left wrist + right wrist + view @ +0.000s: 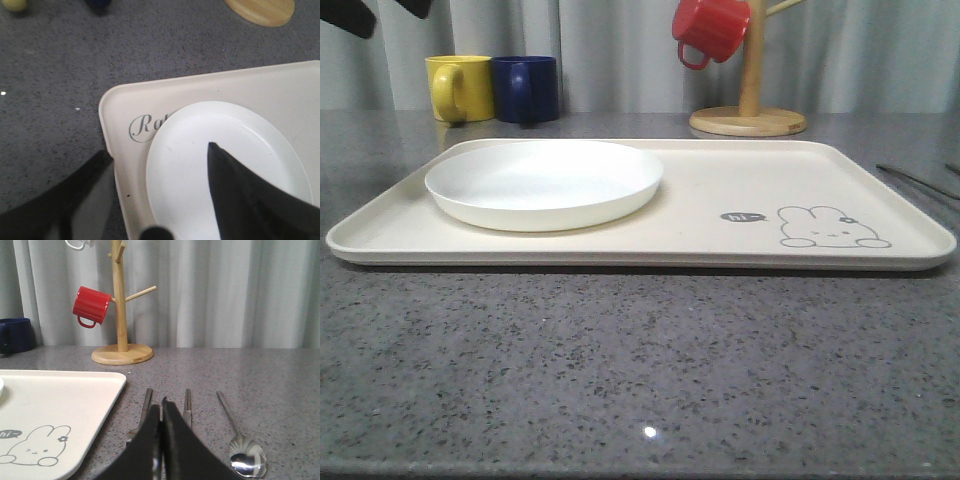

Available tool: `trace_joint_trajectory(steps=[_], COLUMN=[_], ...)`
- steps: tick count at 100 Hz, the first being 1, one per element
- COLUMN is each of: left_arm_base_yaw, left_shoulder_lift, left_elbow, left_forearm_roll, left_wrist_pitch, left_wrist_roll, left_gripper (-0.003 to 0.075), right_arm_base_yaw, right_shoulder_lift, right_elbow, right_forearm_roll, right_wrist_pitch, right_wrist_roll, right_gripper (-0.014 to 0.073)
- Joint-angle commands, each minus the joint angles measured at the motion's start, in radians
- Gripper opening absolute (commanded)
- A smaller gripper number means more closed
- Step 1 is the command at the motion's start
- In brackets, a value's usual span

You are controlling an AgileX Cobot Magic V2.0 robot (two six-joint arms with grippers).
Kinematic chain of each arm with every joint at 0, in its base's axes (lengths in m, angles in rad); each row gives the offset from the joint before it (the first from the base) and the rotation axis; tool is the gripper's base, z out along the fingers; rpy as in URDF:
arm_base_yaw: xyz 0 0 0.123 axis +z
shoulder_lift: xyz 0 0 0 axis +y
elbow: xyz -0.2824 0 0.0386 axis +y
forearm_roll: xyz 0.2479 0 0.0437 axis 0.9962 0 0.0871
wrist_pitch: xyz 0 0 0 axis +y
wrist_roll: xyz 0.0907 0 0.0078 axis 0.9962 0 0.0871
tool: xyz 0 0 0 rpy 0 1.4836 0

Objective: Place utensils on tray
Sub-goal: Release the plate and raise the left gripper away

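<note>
Right pincer [161, 440] closed, fork [143, 412] and chopsticks [187, 407] flanking.

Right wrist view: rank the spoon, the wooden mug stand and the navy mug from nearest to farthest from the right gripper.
1. Spoon, on the counter just beside the right gripper.
2. Wooden mug stand, farther back beyond the tray's corner, holding a red mug.
3. Navy mug, farthest, at the far edge near the curtain.

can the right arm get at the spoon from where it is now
Probably yes. The right gripper, fingers together, hangs low beside the spoon, which lies alone on bare counter, apart from the chopsticks.
</note>
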Motion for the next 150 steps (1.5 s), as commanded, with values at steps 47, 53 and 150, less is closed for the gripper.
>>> trace_joint_trajectory(steps=[47, 53, 150], left_arm_base_yaw=[-0.004, -0.004, -0.004], left_shoulder_lift=[-0.69, -0.741, -0.933], left_elbow=[0.562, 0.613, 0.754], left_forearm_roll=[0.06, 0.06, 0.065], left_wrist_pitch=[-0.433, -0.45, -0.52], left_wrist_roll=[0.002, 0.002, 0.002], left_gripper=[0.0392, 0.0392, -0.0018], right_arm_base_yaw=[-0.007, -0.007, -0.007], right_shoulder_lift=[-0.017, -0.017, 0.041], right_elbow=[-0.018, -0.018, -0.316], right_forearm_roll=[-0.009, -0.009, 0.031], right_wrist_pitch=[-0.084, -0.084, 0.254], right_wrist_roll=[-0.003, -0.003, -0.003], right_gripper=[-0.0068, -0.0068, -0.0068])
